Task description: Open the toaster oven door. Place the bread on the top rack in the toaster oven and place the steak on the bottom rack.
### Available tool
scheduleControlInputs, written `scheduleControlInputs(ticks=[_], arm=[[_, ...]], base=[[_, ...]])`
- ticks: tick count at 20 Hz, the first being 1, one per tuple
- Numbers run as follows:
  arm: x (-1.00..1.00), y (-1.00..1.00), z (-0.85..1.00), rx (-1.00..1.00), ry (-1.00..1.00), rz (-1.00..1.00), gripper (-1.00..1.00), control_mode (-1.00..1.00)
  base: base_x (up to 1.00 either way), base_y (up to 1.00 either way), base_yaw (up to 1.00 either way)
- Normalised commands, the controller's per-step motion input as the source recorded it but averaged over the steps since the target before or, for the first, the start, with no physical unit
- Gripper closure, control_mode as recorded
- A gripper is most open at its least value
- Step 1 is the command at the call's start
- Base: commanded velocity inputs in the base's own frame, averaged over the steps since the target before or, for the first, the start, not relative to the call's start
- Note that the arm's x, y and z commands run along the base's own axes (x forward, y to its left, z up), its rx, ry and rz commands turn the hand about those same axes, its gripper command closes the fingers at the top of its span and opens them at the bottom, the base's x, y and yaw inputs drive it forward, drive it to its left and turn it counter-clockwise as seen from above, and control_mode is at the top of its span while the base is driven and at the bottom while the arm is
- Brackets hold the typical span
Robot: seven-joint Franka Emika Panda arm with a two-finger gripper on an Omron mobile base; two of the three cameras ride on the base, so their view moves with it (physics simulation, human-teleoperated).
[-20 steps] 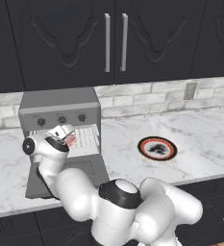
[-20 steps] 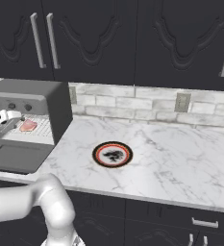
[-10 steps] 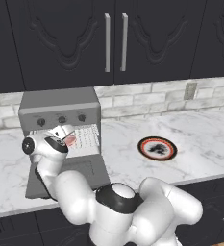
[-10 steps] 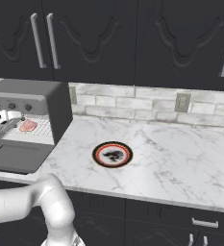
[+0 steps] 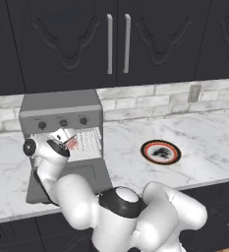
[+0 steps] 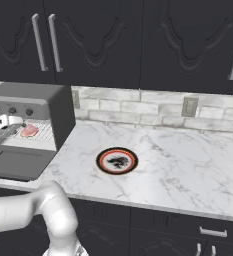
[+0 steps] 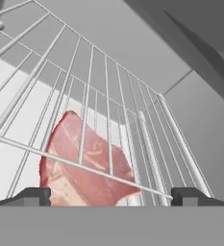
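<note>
The steak (image 7: 84, 166) is lying flat on a wire rack (image 7: 108, 115) inside the toaster oven (image 5: 62, 110), seen through the bars of another rack. The gripper (image 7: 111, 196) sits right at the oven mouth with its fingers spread wide, holding nothing. The toaster oven door (image 6: 18, 162) is folded down flat, and a red-rimmed plate (image 6: 117, 160) sits off on the worktop (image 6: 188, 160).

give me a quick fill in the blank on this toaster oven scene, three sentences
1. The toaster oven door hangs ____, folded down over the counter.
2. The pinkish slab lying on a wire rack inside the toaster oven is the ____.
3. The jaws of the gripper in front of the steak stand ____, holding nothing.

Missing words: open; steak; open
</note>
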Motion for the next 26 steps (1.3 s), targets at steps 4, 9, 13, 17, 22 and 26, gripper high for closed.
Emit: scheduleControlInputs(ticks=[4, 9, 13, 17, 22, 26], arm=[[-0.02, -0.12, -0.52, 0.00, 0.00, 0.08, -1.00, -1.00], [0.00, -0.11, -0.31, 0.01, -0.02, 0.08, -1.00, -1.00], [0.01, -0.02, 0.14, 0.00, -0.04, 0.03, -1.00, -1.00], [-0.02, 0.00, 0.19, 0.00, -0.07, 0.00, -1.00, -1.00], [0.01, 0.09, 0.13, 0.00, -0.02, 0.00, -1.00, -1.00], [0.22, 0.06, 0.00, 0.00, -0.01, 0.00, -1.00, -1.00]], base=[[0.00, 0.00, 0.00], [0.00, 0.00, 0.00], [0.00, 0.00, 0.00], [0.00, 0.00, 0.00], [0.00, 0.00, 0.00], [0.00, 0.00, 0.00]])
